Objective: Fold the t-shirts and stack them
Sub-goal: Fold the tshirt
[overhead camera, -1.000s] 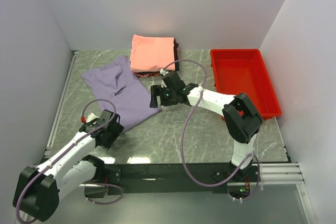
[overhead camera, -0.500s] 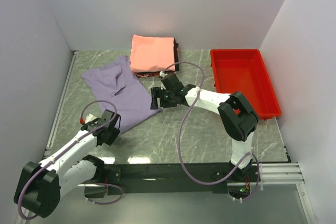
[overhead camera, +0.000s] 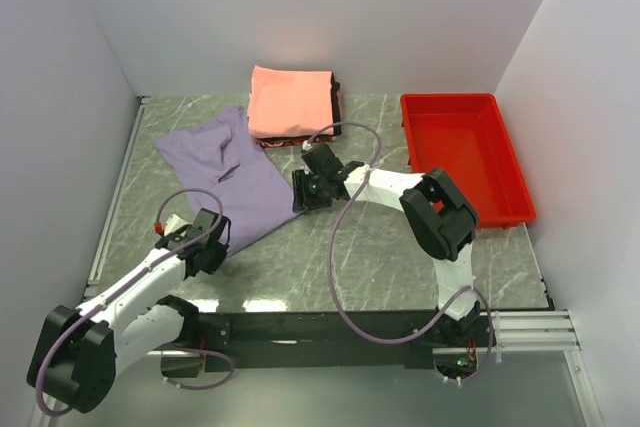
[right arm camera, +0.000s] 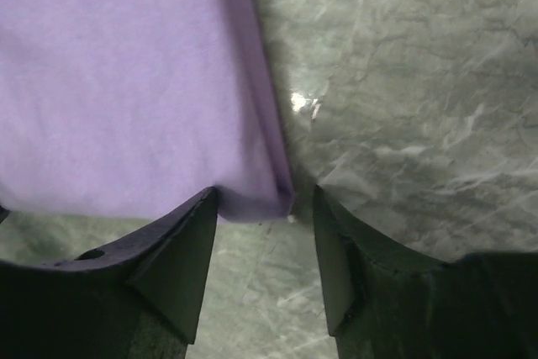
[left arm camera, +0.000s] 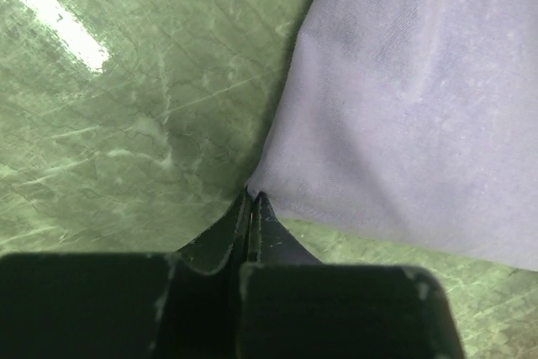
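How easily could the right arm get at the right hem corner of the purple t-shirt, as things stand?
Probably easily: the right gripper straddles that corner of the purple t-shirt, jaws apart, with nothing but bare table beside it.

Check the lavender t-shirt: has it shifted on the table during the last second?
No. The lavender t-shirt lies where it did, its far edge still beside the salmon-pink folded shirt.
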{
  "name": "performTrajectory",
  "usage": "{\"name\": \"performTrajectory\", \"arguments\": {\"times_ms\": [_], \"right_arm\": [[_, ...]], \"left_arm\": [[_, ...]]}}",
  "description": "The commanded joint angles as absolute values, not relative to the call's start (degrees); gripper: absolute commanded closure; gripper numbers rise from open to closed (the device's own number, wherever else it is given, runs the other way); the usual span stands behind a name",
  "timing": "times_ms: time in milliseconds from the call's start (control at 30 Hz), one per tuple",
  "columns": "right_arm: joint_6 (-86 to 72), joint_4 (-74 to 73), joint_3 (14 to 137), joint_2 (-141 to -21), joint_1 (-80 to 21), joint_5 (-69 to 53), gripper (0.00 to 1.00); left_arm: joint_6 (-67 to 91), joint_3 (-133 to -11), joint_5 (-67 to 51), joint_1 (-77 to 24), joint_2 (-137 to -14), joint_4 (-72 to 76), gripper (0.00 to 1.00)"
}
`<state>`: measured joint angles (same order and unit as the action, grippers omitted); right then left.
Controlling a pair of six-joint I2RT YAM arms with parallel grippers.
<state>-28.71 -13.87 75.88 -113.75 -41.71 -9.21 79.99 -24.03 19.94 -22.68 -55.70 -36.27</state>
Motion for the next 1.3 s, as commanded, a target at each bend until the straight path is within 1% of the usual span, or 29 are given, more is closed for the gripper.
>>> {"name": "performTrajectory", "arguments": {"times_ms": [0, 33, 100, 133, 167, 267, 300, 367, 400, 633, 733, 767, 833, 900, 933, 1033, 1133, 1167, 1267], "right_arm": [[-28.83, -14.94, 79.27, -115.57, -41.31, -6.33, 0.44], [-28.74, -15.12, 79.89, -116.01, -41.31, -6.33, 0.44], [-28.83, -15.73, 80.42, -117.24, -41.31, -6.59, 0.53], [-28.65, -16.17, 80.42, -117.42, -41.31, -7.11, 0.57], [-28.74, -16.08, 80.25, -117.33, -41.31, -7.64, 0.68], [-28.74, -15.73, 78.4, -115.76, -41.4, -9.31, 0.81], [-28.57, -15.73, 77.88, -115.23, -41.4, -9.66, 0.89], [-28.48, -15.91, 76.73, -113.39, -41.4, -10.54, 0.94], [-28.39, -16.34, 76.47, -112.77, -41.4, -10.63, 0.99], [-26.72, -21.61, 71.47, -105.49, -41.4, -8.44, 1.0], [-26.19, -22.84, 67.08, -101.36, -41.31, -7.74, 1.0], [-26.02, -23.29, 66.02, -100.38, -41.31, -7.47, 1.0], [-25.32, -25.21, 62.95, -97.32, -41.13, -6.86, 1.0], [-24.61, -26.36, 60.57, -95.11, -40.78, -6.59, 1.0], [-24.52, -27.24, 58.03, -92.66, -40.52, -6.24, 1.0], [-23.82, -30.13, 54.07, -88.09, -40.08, -4.84, 1.0], [-22.85, -34.25, 51.34, -83.87, -39.9, -4.57, 1.0], [-22.24, -35.58, 50.81, -82.8, -39.9, -4.66, 1.0], [-20.93, -41.03, 49.49, -77.97, -39.99, -4.66, 1.0]], "left_arm": [[78.58, -22.41, 19.34, -22.33, -54.32, -35.77, 0.99], [78.05, -22.24, 19.25, -22.41, -53.71, -35.6, 0.99], [77.17, -22.15, 18.73, -22.41, -53.09, -35.07, 0.99], [76.82, -21.89, 18.46, -22.41, -52.3, -34.72, 0.99], [76.73, -21.8, 18.37, -22.41, -51.86, -34.63, 0.99], [75.5, -21.97, 17.93, -22.67, -50.19, -35.15, 0.99], [75.15, -22.06, 18.1, -22.94, -49.84, -35.59, 0.99], [75.32, -22.5, 18.46, -23.64, -49.4, -37.43, 0.99], [75.15, -22.59, 18.11, -23.99, -49.39, -37.79, 0.99], [79.97, -23.38, 15.12, -31.54, -48.43, -41.3, 0.99], [82.87, -23.21, 14.24, -36.9, -47.9, -41.14, 0.99], [83.23, -22.94, 13.28, -40.05, -47.9, -40.35, 0.99], [84.11, -23.11, 11.61, -42.79, -48.77, -39.38, 0.99], [87.08, -24.08, 11.34, -47.97, -49.65, -40.51, 0.99], [88.06, -25.56, 11.69, -50.08, -50.53, -42.0, 0.99], [92.45, -29.51, 12.74, -60.6, -52.98, -43.94, 0.99], [95.88, -34.34, 13.44, -67.04, -56.49, -45.26, 0.99], [96.93, -36.02, 13.97, -70.8, -57.64, -48.48, 0.99], [99.75, -42.61, 14.76, -76.96, -62.65, -54.55, 0.99]]}}
